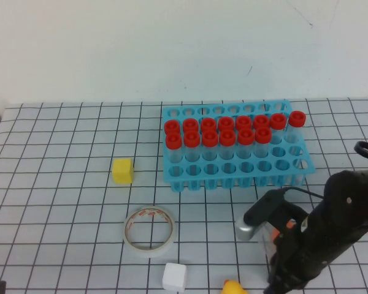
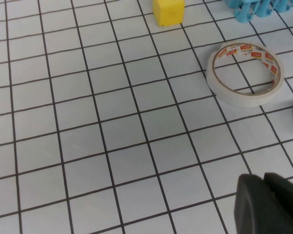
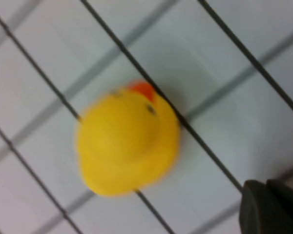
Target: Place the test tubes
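A blue rack (image 1: pixel 233 174) stands at the middle back of the gridded table, with several red-capped test tubes (image 1: pixel 226 130) upright in its two middle rows. One more capped tube (image 1: pixel 296 119) stands at the rack's right end. My right gripper (image 3: pixel 266 189) is shut with nothing in it. It hangs low over the table's front right, just beside a yellow rubber duck (image 3: pixel 127 139), well short of the rack. In the high view the right arm (image 1: pixel 319 236) is the black mass there. My left gripper (image 2: pixel 263 179) is shut and empty over bare grid at the front left.
A yellow cube (image 1: pixel 122 171) sits left of the rack. A roll of tape (image 1: pixel 149 229) lies in front of it, also seen from the left wrist as the tape roll (image 2: pixel 245 73). A white cube (image 1: pixel 174 277) and the duck (image 1: pixel 233 287) are at the front edge.
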Available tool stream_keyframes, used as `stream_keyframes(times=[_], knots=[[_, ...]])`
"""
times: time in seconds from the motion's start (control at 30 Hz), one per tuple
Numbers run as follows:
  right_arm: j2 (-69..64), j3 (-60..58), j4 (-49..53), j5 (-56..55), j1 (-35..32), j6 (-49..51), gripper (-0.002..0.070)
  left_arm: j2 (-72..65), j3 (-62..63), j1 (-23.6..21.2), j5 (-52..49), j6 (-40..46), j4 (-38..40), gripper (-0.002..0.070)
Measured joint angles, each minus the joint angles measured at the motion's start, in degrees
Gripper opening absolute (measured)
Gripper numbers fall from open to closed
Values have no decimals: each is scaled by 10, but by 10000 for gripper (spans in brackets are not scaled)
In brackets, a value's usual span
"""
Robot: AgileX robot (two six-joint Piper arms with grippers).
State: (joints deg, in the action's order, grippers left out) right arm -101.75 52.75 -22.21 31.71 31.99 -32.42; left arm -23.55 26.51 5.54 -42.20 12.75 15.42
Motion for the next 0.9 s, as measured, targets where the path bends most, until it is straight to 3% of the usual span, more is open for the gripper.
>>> stream_keyframes(times=[0.53, 0.63, 0.9], knots=[[3, 0, 446, 48, 0, 369, -1, 0, 0, 0, 0, 3, 0, -1], [5, 0, 479, 51, 0, 425, 11, 0, 0, 0, 0, 3, 0, -1], [66, 0, 399, 73, 0, 559, 278, 0, 0, 0, 0, 3, 0, -1]])
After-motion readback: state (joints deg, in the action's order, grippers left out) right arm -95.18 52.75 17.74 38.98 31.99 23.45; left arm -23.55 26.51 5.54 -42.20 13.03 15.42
